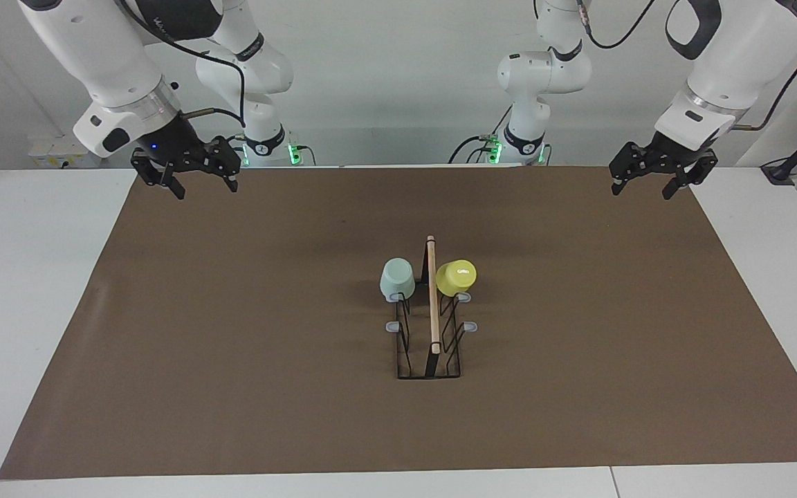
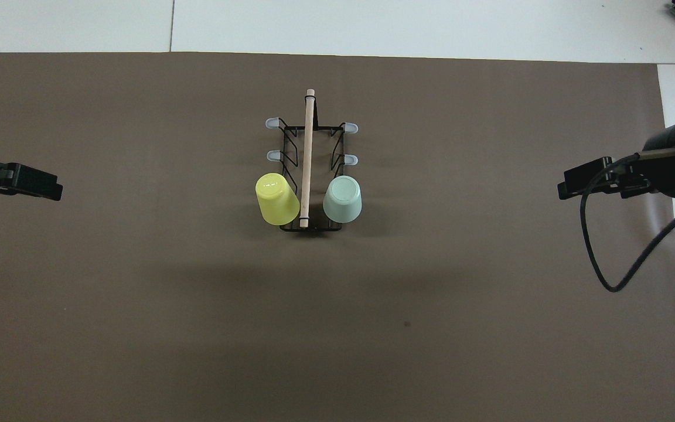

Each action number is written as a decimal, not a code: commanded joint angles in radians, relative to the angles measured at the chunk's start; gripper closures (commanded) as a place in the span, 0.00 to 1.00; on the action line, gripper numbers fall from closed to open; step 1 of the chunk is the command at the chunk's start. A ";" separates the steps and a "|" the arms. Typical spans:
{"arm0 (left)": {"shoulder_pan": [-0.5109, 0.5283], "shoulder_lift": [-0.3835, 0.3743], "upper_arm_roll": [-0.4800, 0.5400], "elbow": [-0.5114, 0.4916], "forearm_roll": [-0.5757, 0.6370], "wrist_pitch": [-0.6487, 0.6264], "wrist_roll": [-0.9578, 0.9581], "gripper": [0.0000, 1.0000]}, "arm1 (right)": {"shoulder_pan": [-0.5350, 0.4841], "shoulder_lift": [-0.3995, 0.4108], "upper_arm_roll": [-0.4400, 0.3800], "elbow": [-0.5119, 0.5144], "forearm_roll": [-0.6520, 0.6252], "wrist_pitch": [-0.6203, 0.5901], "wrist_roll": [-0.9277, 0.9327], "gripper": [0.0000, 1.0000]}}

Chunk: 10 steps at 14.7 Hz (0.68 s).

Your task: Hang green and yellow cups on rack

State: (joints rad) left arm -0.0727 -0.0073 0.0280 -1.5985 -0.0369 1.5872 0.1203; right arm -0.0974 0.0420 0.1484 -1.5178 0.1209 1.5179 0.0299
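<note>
The rack (image 1: 433, 332) (image 2: 308, 146) stands in the middle of the brown mat, its wooden rod pointing away from the robots. Upside down on its prongs nearest the robots sit two cups. The green cup (image 1: 396, 279) (image 2: 343, 198) is on the right arm's side, the yellow cup (image 1: 456, 277) (image 2: 276, 198) on the left arm's side. My right gripper (image 1: 205, 187) (image 2: 572, 186) hangs open and empty over the mat's corner at its own end. Over the other corner, my left gripper (image 1: 642, 190) (image 2: 38, 186) is also open and holds nothing.
A brown mat (image 1: 232, 346) (image 2: 138, 322) covers most of the white table. Several free prongs with grey caps (image 1: 394, 326) (image 2: 273, 155) stick out of the rack farther from the robots. A black cable (image 2: 601, 275) loops below the right wrist.
</note>
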 commanded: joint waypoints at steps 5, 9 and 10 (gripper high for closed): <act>-0.012 -0.016 0.012 -0.009 0.020 -0.003 0.009 0.00 | 0.084 -0.004 -0.073 0.005 -0.003 -0.004 0.005 0.00; -0.006 -0.016 0.012 -0.009 0.020 0.004 0.010 0.00 | 0.087 -0.004 -0.076 0.008 -0.013 -0.015 0.005 0.00; -0.004 -0.016 0.012 -0.011 0.020 0.004 0.010 0.00 | 0.087 -0.004 -0.075 0.008 -0.018 -0.015 0.005 0.00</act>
